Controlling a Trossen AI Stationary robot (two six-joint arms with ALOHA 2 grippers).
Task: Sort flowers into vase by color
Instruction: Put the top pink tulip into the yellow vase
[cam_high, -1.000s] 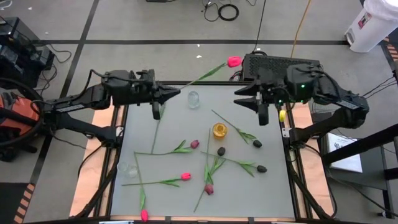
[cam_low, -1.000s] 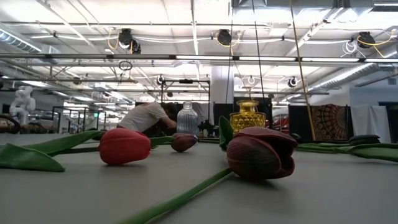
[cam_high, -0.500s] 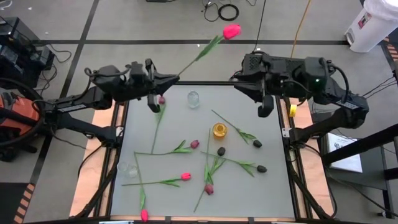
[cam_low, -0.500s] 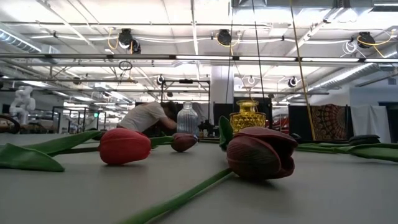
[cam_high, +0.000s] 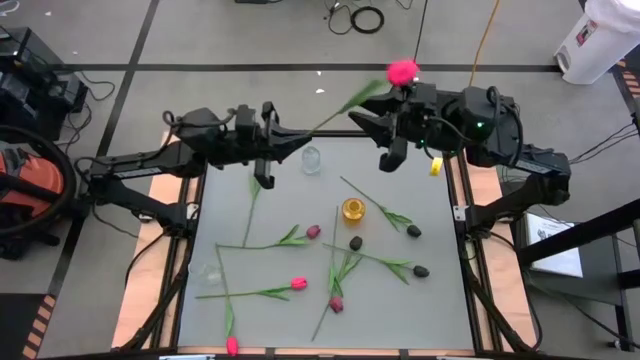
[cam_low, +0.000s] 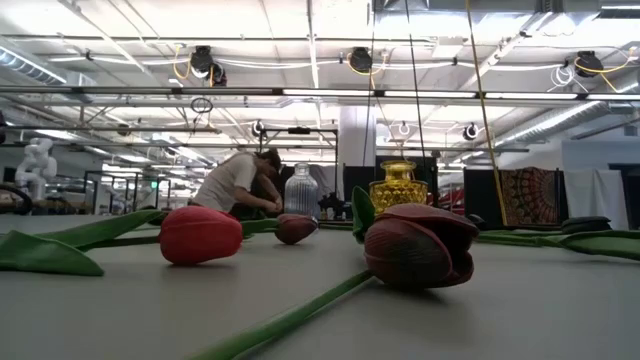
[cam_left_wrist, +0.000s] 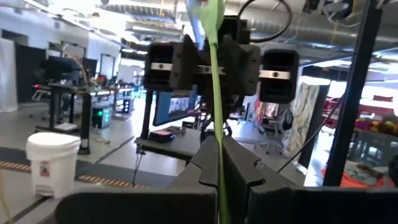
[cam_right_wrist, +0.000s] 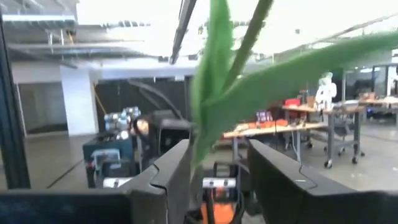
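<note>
A bright pink tulip (cam_high: 403, 70) on a long green stem is held in the air over the table's far edge, with my left gripper (cam_high: 298, 148) shut on the stem. My right gripper (cam_high: 378, 135) faces it from the right, open. In the right wrist view the tulip's leaves (cam_right_wrist: 214, 118) pass between the right gripper's fingers (cam_right_wrist: 217, 168). Several other tulips, pink (cam_high: 298, 284), maroon (cam_high: 313, 231) and black (cam_high: 421, 270), lie flat on the grey table. A clear vase (cam_high: 311, 159), a yellow vase (cam_high: 352, 209) and a second clear one (cam_high: 205, 272) stand on it. My left gripper pinches the pink tulip's stem (cam_left_wrist: 217, 163) between its two fingers, far down from the head. The fingers come from the table's left, tipped a little upward, and lie along the stem. The tulip is lifted clear and slants up to the right. My right gripper has the leaves between its open fingers; whether a finger touches them cannot be told.
In the low view a maroon tulip (cam_low: 420, 245) and a red one (cam_low: 200, 235) lie close to the camera. The clear vase (cam_low: 300, 190) and yellow vase (cam_low: 397, 185) stand behind them. A person (cam_low: 240, 182) crouches beyond the table. A black box (cam_high: 440, 100) sits behind the right arm.
Both grippers have tipped upward and drawn toward each other above the table's far edge, the left going right and the right going left. The pink tulip has swung with the left gripper, its head rising and moving to the right, so that its leaves now lie between the right fingers.
</note>
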